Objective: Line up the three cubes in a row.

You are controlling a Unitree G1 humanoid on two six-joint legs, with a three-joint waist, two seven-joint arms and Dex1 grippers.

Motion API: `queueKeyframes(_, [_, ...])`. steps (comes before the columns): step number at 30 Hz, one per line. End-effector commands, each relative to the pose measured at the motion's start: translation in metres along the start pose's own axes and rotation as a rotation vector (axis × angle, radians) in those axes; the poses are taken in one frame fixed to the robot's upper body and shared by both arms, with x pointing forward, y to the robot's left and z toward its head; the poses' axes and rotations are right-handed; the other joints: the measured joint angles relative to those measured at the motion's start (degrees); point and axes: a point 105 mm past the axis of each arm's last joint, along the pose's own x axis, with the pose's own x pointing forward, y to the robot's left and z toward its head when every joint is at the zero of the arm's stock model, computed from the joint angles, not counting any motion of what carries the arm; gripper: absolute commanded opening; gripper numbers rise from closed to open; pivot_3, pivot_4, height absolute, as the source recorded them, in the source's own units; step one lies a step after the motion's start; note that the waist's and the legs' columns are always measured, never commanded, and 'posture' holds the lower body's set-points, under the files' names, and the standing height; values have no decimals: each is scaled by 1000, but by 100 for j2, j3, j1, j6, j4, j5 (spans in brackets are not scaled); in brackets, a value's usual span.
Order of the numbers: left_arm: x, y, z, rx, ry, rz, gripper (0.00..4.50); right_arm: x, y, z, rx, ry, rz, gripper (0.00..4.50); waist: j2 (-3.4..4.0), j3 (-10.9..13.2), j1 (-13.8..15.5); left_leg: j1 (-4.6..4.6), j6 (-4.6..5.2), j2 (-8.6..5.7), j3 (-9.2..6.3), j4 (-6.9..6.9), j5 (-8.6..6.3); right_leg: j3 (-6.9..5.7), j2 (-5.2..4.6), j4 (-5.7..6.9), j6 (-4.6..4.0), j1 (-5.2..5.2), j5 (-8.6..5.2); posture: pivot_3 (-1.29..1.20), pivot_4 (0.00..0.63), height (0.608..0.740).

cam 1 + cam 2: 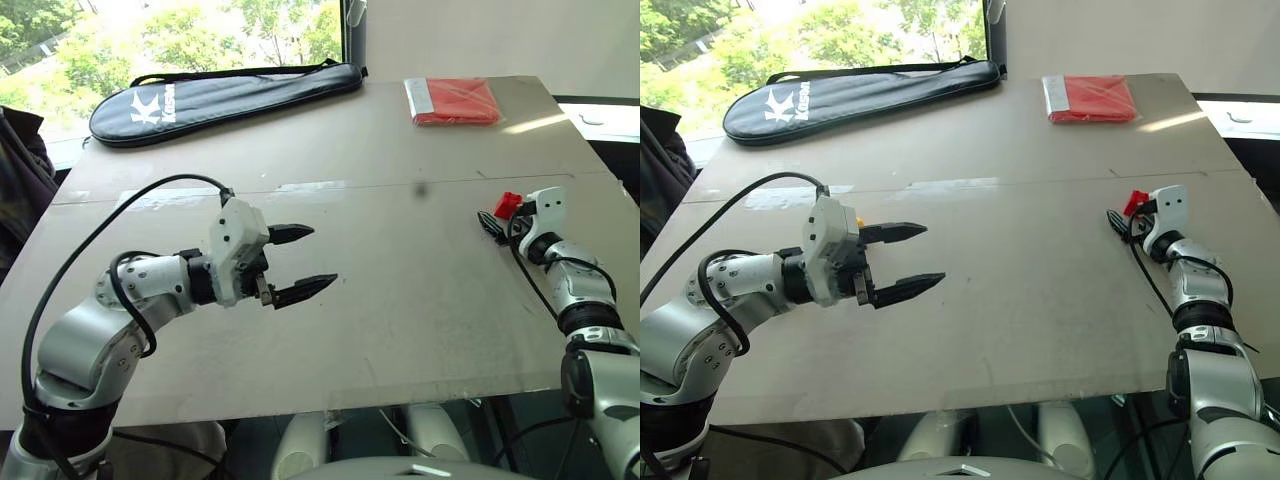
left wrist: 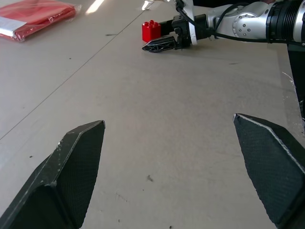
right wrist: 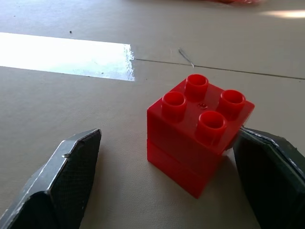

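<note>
One red studded cube (image 3: pixel 198 138) stands on the table at the right, seen from the head as a small red block (image 1: pixel 507 204). My right gripper (image 3: pixel 167 136) is open and level around it. The cube sits between the two fingers, close against one finger (image 3: pixel 269 176) and well apart from the other (image 3: pixel 62 183). My left gripper (image 1: pixel 322 256) hovers open over the left middle of the table with nothing between its fingers; its wrist view looks across at the red cube (image 2: pixel 151 31). A small yellow bit (image 1: pixel 858 221) peeks out behind the left gripper's body; I cannot tell what it is.
A long black racket bag (image 1: pixel 225 100) lies along the far left edge. A flat red packet (image 1: pixel 455 100) lies at the far right. A seam (image 1: pixel 400 182) runs across the beige table. The right arm's black cable (image 1: pixel 530 275) trails near the table's right edge.
</note>
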Motion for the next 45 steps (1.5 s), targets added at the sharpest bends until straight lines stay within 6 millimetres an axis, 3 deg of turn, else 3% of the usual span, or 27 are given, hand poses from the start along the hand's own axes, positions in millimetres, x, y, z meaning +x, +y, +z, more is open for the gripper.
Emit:
queueKeyframes(1, [-1,0,5,35,-18,-2,4415,0,-8,13,16,-62,-98,4500,0,0,-2,0,-1,0,0,0,0,0,1,0,0,0,0,0,150,740])
queueKeyframes(5, [-1,0,4,34,-17,-5,4415,-1,-7,7,102,-70,-266,4500,0,0,1,-1,-3,1,-1,0,2,0,0,0,0,0,0,0,150,740])
queueKeyframes(8, [-1,1,3,36,-20,-6,4415,-1,8,-1,131,-65,-305,4500,-2,-1,-6,0,-3,3,-2,0,2,1,1,1,0,-1,0,0,150,740])
queueKeyframes(15, [-2,8,5,58,-18,-3,4415,-1,18,0,166,-75,-359,4500,-2,-1,-4,3,1,0,-1,0,-1,0,2,2,0,0,0,0,150,740])
queueKeyframes(22, [3,6,5,62,-30,-13,4500,-3,13,-6,89,-19,-404,1410,-2,-2,-1,1,2,-4,-1,0,-1,0,1,1,0,0,0,0,150,740])
queueKeyframes(27, [3,8,5,63,-25,-14,4500,-3,15,1,42,-42,-349,1302,-2,-1,1,2,8,-5,-2,0,-5,-1,1,1,0,0,0,0,150,740])
queueKeyframes(32, [1,8,2,59,-20,-14,4500,-17,52,9,5,-129,22,1302,-2,-1,-2,-2,13,-2,-8,-6,-8,-5,1,-7,0,0,-1,0,150,740])
queueKeyframes(35, [2,3,-7,44,-3,-54,4500,-51,85,6,-83,-119,490,1302,0,0,13,-1,15,1,-6,-10,-9,-5,2,-9,1,0,-1,0,150,740])
queueKeyframes(40, [5,-6,-24,60,36,-136,4500,-85,109,-4,-142,-63,960,1302,-5,4,-14,10,16,2,4,-10,-9,0,2,-6,2,5,0,0,150,740])
queueKeyframes(45, [7,-10,-26,104,32,-188,4500,-80,123,-5,-204,25,1239,1302,-5,8,-9,20,15,6,8,-9,-9,2,11,3,-1,4,0,0,150,740])
